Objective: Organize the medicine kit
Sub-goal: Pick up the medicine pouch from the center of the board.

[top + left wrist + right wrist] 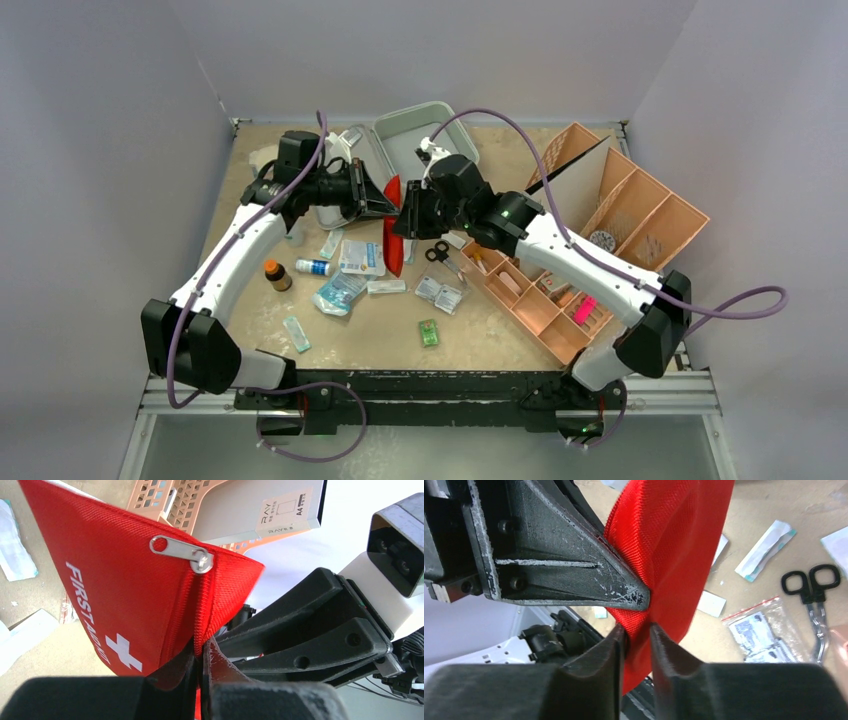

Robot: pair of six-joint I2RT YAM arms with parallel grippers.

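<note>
The medicine kit (pixel 425 125), a pale grey hinged case, lies open at the back of the table, partly hidden by the arms. In front of it a red first-aid pouch (pixel 391 238) hangs upright above the table between both grippers. My left gripper (pixel 202 652) is shut on the pouch's zipper seam (pixel 200 605), just below the silver zipper pull (pixel 182 551). My right gripper (pixel 638 630) faces it from the other side. Its jaws stand narrowly apart around a fold of the red fabric (pixel 674 540), with a small gap showing.
An orange compartmented tray (pixel 640 215) with a white A4 box (pixel 570 180) takes up the right side. Loose on the table are black scissors (pixel 437 253), a brown bottle (pixel 276 275), a green packet (pixel 429 333) and several sachets and small boxes (pixel 360 258).
</note>
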